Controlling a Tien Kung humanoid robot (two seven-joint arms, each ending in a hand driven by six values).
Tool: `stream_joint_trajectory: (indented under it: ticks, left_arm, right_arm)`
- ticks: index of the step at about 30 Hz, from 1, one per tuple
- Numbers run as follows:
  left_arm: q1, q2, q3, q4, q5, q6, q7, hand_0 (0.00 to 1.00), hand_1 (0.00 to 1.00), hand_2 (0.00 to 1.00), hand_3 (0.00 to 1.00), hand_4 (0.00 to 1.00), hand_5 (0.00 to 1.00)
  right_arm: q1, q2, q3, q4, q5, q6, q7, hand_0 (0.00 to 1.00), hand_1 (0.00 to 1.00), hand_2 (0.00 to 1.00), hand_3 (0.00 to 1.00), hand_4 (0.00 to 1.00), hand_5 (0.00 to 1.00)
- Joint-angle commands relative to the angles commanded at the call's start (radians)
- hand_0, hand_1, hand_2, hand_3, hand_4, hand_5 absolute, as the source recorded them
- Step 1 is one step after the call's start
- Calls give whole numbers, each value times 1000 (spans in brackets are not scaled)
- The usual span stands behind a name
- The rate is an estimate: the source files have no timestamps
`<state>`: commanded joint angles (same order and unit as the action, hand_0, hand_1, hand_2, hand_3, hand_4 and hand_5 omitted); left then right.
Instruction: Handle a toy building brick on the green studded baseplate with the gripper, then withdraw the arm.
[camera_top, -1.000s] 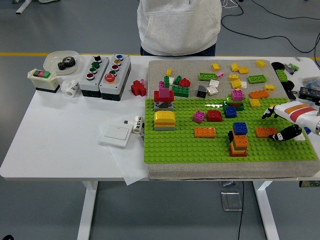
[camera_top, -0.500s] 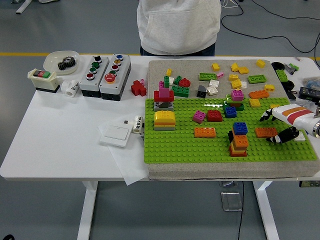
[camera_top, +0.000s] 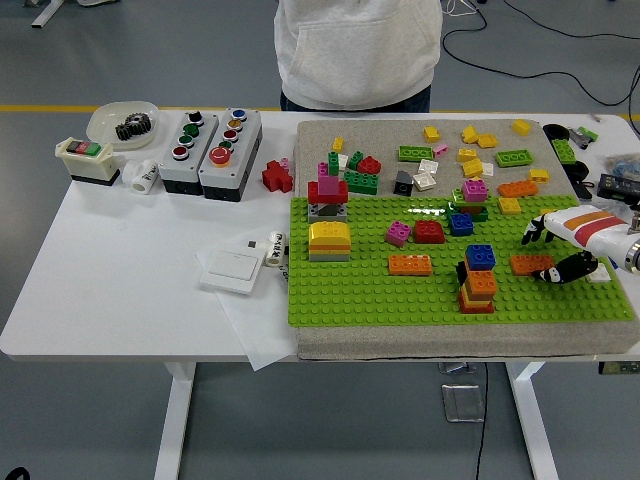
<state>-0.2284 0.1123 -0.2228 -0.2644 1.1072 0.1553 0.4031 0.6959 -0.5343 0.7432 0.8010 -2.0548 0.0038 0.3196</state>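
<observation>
The green studded baseplate (camera_top: 350, 290) lies on a grey mat and carries several bricks. Among them are an orange flat brick (camera_top: 526, 264) at the right, a blue-orange-red stack (camera_top: 478, 280), another orange brick (camera_top: 410, 265), a yellow domed block (camera_top: 329, 240) and a red-and-pink tower (camera_top: 328, 192). My right hand (camera_top: 541, 250), white with orange stripes and black fingers (camera_top: 553, 270), reaches in from the right edge over the baseplate. Its fingers are spread and hold nothing. The lower fingers lie just right of the orange flat brick. My left arm is out of sight.
Loose bricks (camera_top: 470, 150) are scattered on the mat behind the baseplate. Two button boxes (camera_top: 210, 140), a switch box (camera_top: 88, 160), a bowl with a gear (camera_top: 125, 122), a red piece (camera_top: 277, 176) and a white plate (camera_top: 230, 268) sit at left. A person in a white hoodie (camera_top: 358, 50) stands at the far side.
My right hand has stayed almost in place over the baseplate. The orange flat brick has stayed in place.
</observation>
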Motion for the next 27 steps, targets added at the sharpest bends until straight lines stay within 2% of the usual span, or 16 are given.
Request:
stream_joint_trajectory:
  ticks: [27]
  left_arm:
    - [0, -2, -6, 0, 11, -2, 3, 561, 639, 697, 623, 644, 764]
  right_arm:
    - [3, 9, -14, -17, -6, 0, 1, 472, 506, 581, 583, 763, 294]
